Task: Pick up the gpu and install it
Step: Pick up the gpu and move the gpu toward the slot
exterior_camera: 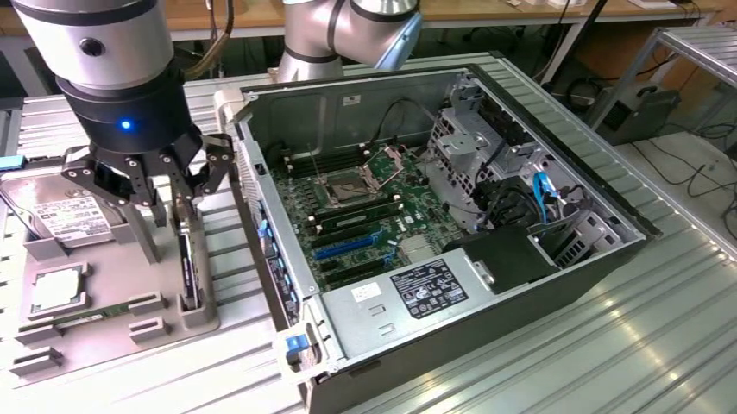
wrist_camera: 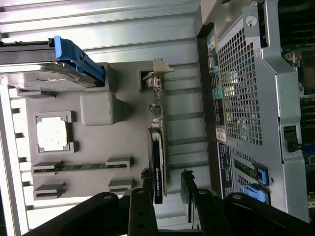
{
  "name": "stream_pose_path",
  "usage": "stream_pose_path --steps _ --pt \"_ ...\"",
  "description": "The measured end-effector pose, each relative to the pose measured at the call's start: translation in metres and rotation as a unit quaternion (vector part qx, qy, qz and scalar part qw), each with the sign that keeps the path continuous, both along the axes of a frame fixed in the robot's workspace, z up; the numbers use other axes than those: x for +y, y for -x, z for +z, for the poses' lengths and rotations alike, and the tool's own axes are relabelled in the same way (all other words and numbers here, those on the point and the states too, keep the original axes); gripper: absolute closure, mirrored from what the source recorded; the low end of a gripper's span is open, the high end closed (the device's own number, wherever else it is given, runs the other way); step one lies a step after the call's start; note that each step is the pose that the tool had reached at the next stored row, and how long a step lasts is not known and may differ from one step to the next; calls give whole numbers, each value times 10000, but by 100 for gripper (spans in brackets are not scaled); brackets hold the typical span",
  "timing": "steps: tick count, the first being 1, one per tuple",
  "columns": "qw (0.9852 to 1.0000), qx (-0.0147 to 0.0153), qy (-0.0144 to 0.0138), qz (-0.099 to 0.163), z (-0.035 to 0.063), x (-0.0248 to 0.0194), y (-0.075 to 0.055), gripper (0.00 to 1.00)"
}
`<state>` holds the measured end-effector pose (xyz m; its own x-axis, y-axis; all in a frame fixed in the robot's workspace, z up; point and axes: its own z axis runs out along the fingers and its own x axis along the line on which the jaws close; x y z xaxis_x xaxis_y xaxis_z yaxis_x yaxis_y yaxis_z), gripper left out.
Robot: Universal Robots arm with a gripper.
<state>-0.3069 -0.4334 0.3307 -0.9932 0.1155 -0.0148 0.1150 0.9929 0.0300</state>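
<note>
End effector [exterior_camera: 154, 197]: spread open, low over the grey tray [exterior_camera: 110, 263], one finger [wrist_camera: 187, 183] at each side of the gpu's end, not clamped on it.
Gpu [wrist_camera: 157, 164]: standing on edge in its tray slot, silver bracket end away from the fingers.
Tray: on the ribbed metal surface [exterior_camera: 645, 345], just beside the open computer case [exterior_camera: 334, 108], on the exterior view's left.
Also in tray: hard drive [exterior_camera: 69, 216], memory stick [exterior_camera: 86, 316].
</note>
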Motion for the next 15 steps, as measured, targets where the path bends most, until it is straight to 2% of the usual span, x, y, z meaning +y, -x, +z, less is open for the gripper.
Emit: stream_pose_path --steps 2,4,15 --pt "10000 29 0 -22 -26 -4 -9 64" --pt "10000 38 0 -59 -58 -7 -13 64" --pt "9998 39 -1 -196 -262 -35 -30 64"
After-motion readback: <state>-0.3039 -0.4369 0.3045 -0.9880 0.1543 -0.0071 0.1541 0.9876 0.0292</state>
